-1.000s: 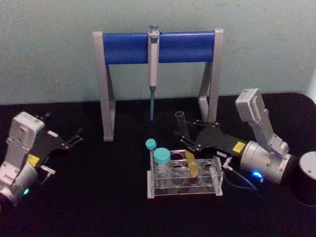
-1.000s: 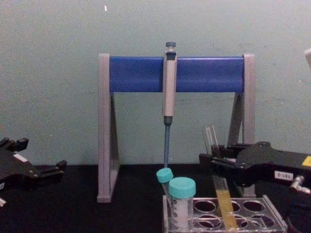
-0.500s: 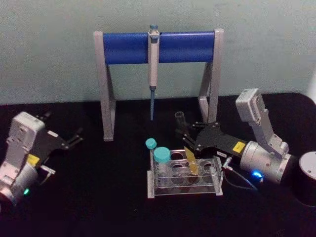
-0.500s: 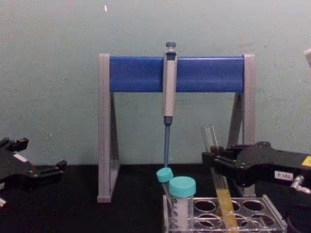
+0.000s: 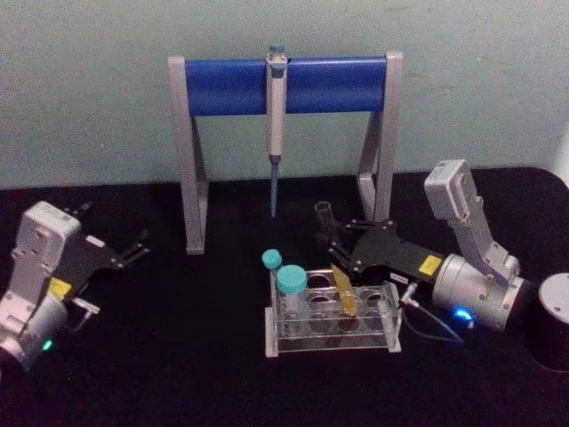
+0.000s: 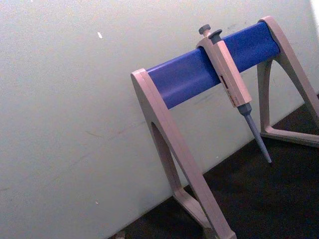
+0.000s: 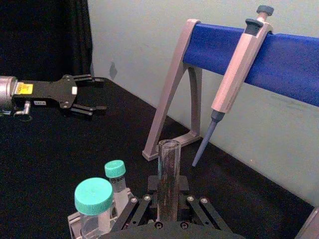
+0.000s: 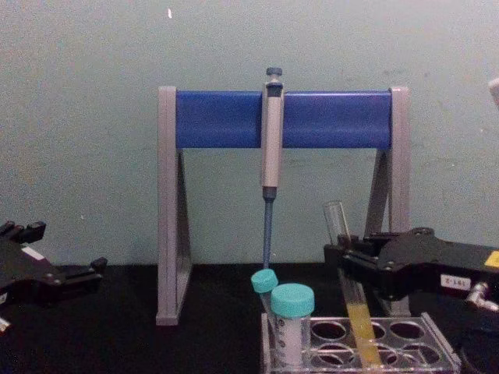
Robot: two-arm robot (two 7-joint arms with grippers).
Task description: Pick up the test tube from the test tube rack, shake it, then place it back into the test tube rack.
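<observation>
- Holding still since a second ago, the right gripper (image 5: 334, 246) is pinching the test tube (image 8: 338, 226) at mid-height.
- Leaning test tube is resting its yellow-filled end in the rack (image 5: 329, 342).
- Left gripper (image 5: 138, 246) is idling, fingers spread, at the table's left.

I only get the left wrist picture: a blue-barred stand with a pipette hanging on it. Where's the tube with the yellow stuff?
Observer: The tube leans in the rack, in front of the stand, toward the robot's right.
Operator: Is anything holding it?
Observer: Yes, the right gripper has its jaws closed around the tube's middle.
Operator: And the arm I'm looking from?
Observer: The left gripper is far off on the left, jaws open, holding nothing.
</observation>
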